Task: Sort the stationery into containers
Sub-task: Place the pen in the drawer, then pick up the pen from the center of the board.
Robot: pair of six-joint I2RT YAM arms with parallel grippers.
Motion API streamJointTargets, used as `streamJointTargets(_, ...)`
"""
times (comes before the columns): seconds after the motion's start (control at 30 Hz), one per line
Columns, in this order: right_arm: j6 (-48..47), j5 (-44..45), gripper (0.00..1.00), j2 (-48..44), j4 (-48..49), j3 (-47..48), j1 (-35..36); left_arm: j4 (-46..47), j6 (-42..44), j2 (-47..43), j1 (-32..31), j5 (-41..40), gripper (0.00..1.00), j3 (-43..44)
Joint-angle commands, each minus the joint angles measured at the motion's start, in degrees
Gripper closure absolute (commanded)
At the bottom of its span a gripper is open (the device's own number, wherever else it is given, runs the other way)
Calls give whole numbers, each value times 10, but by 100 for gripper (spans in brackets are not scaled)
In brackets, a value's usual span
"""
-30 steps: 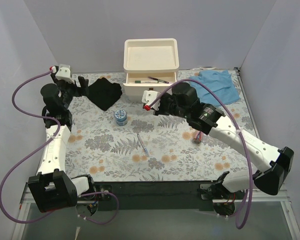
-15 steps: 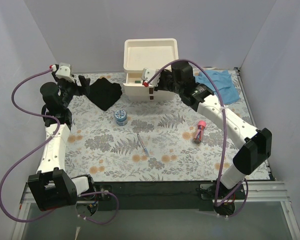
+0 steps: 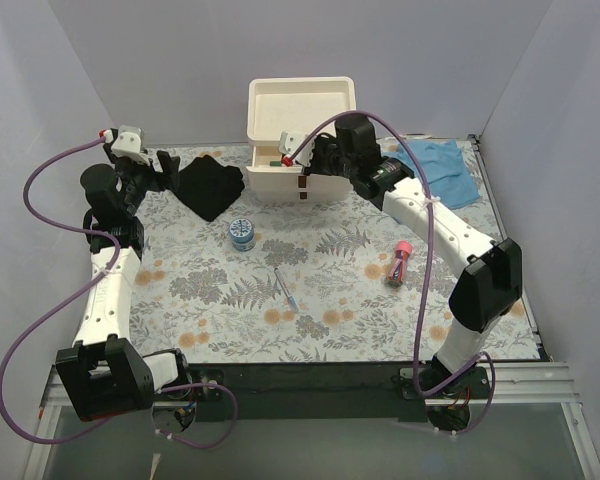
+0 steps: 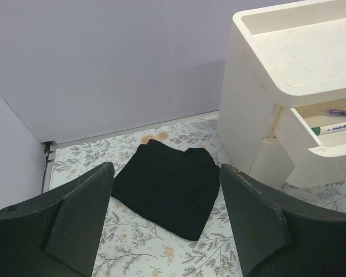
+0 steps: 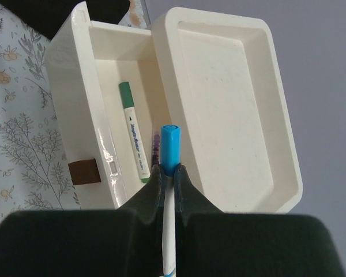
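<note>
Pen (image 5: pixel 169 144), blue-capped, clamped in right gripper (image 5: pixel 168 173), hanging just above open top drawer (image 5: pixel 63 63), long axis nearly parallel to green-capped marker (image 5: pixel 135 138) inside. Left gripper (image 4: pixel 166 168) apart, idle by black cloth (image 4: pixel 173 202).

Plain pale lilac-grey walls close in the table (image 3: pixel 210 300) on three sides. The back wall (image 3: pixel 280 40) rises just beyond the right hand (image 3: pixel 302 160), the left wall (image 3: pixel 20 100) stands near the outer side of the left hand (image 3: pixel 165 165), and the right wall (image 3: pixel 570 100) lies well apart from both. Under the hands the table wears a white covering printed with grey ferns and small orange flowers, ending behind them in a black edge (image 3: pixel 310 375) and a metal rail (image 3: pixel 520 375) — the light is soft and even, with only faint shadows.
</note>
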Motion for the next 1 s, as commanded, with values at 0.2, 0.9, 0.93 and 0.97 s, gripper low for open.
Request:
streamJointTargets(0.2,37,16,76,43,46,57,-3,-8,6,9,0,-10,26,21)
streamJointTargets(0.9,391,-90,34,-155,-132,-61,-168,-871,792,87,-262,431,24,219)
streamJointTargets(0.93,400,-140,34,-160,-150,-67,-200,-887,860,96,-273,398,24,202)
streamJointTargets(0.97,407,-167,34,-166,-179,-75,-215,-894,882,102,-286,381,25,195)
